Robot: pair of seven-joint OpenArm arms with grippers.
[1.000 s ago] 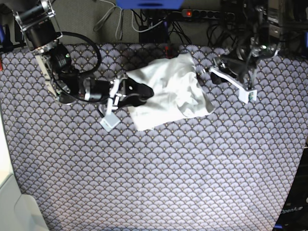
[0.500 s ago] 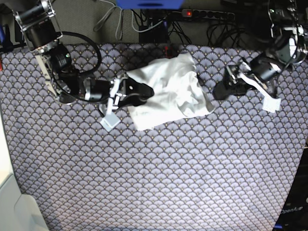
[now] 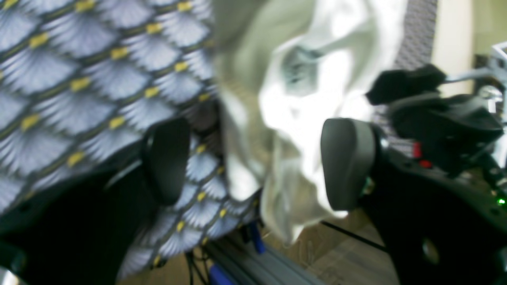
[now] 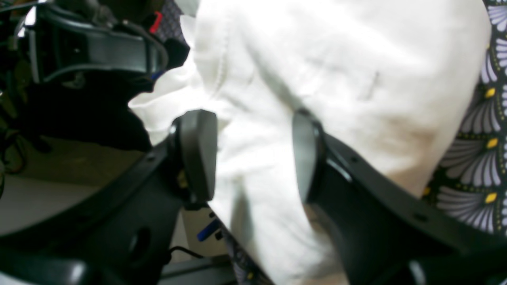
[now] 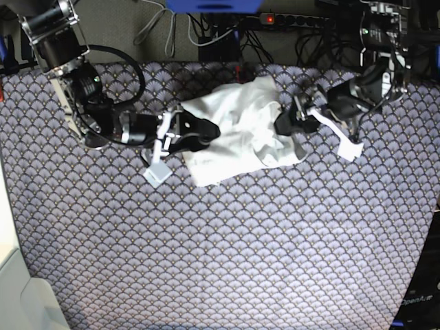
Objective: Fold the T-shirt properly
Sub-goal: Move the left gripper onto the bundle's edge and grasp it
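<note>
My right pincer (image 5: pixel 206 129) holds the wrinkled white cloth T-shirt (image 5: pixel 237 127) above the far centre of the purple scallop-patterned tablecloth (image 5: pixel 227 247); my left pincer (image 5: pixel 283 124), jaws wide, should bite its right edge deeply.

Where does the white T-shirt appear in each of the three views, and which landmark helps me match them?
Base view: the T-shirt lies in the upper middle, between the two arms.
Left wrist view: it fills the upper middle, blurred, reaching down between the open left gripper fingers.
Right wrist view: it covers the middle and upper right, with cloth between the right gripper fingers.
Shared landmark: the purple scallop-patterned tablecloth, under the shirt in every view.
</note>
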